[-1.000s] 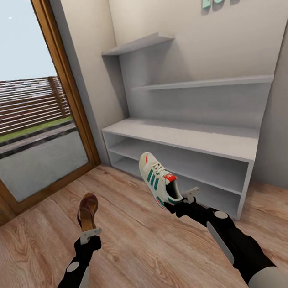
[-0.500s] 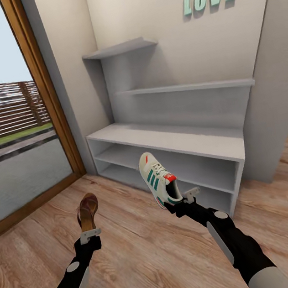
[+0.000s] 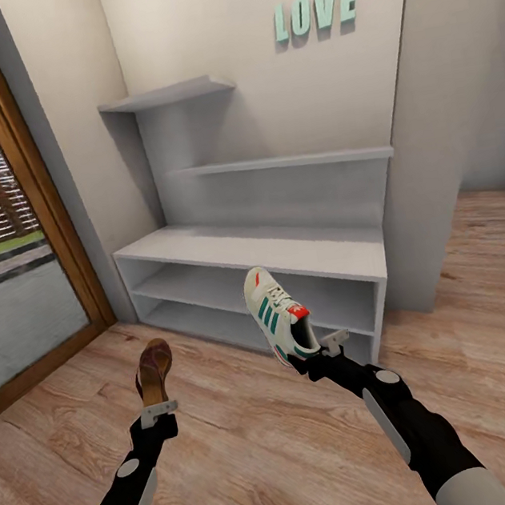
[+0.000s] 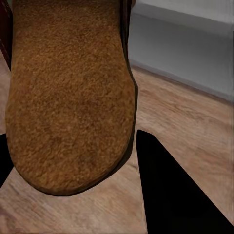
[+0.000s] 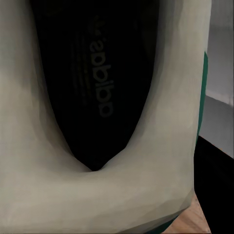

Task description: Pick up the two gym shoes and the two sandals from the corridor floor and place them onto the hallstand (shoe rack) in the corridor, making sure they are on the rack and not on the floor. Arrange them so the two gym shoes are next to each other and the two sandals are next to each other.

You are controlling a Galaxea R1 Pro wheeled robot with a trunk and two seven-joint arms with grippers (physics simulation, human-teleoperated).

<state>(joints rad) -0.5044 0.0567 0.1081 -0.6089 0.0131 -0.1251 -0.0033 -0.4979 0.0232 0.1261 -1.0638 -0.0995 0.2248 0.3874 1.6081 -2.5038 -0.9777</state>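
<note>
**A home entrance corridor**

The place was a home hallway. A pale grey hallstand (image 3: 284, 248) stood on wood-plank floor (image 3: 258, 454), green "LOVE" letters (image 3: 316, 10) hung on the wall, and a wood-framed glass door (image 3: 10, 200) showed a fenced yard.

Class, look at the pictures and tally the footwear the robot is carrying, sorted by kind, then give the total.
Cream-white lace-up sneaker with green side stripes, held in the right gripper: 1
Dark-brown leather sandal with tan insole, held in the left gripper: 1
Total: 2
</note>
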